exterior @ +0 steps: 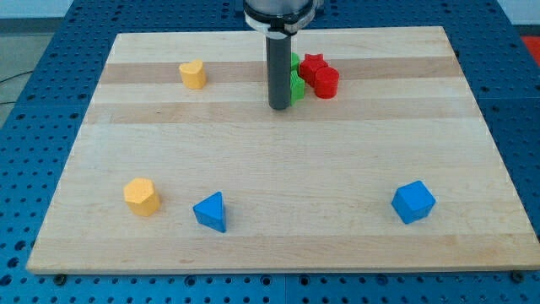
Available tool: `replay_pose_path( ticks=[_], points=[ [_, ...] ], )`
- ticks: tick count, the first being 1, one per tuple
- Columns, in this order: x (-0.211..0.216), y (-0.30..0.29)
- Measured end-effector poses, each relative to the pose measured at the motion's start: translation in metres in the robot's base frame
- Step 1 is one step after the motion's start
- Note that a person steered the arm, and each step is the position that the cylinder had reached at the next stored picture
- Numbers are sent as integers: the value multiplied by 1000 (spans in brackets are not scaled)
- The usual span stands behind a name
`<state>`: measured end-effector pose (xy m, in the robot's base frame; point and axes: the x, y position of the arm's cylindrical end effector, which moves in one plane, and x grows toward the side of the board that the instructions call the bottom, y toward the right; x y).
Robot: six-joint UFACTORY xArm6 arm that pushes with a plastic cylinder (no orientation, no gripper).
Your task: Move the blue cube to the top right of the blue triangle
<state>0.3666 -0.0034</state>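
The blue cube (413, 202) sits near the view's bottom right of the wooden board (278, 152). The blue triangle (211, 211) lies at the bottom left of centre, far to the cube's left. My tip (279, 107) rests on the board near the top centre, far above both blue blocks and touching neither. The dark rod hides part of a green block just to its right.
Green blocks (296, 84) sit behind the rod, with a red star-like block (313, 66) and a red cylinder (326, 83) beside them. A yellow heart (193, 74) is at top left. A yellow hexagonal block (141, 196) lies left of the triangle.
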Motion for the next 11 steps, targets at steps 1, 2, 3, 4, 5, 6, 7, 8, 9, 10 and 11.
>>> replay_pose_path(
  ticks=[1,2,3,4,5,6,7,8,9,10,11],
  points=[
    [-16,2],
    [-18,2],
    [-18,2],
    [-18,2],
    [-18,2],
    [4,7],
    [29,48],
    [25,126],
    [51,231],
    [112,257],
    [169,254]
  ],
)
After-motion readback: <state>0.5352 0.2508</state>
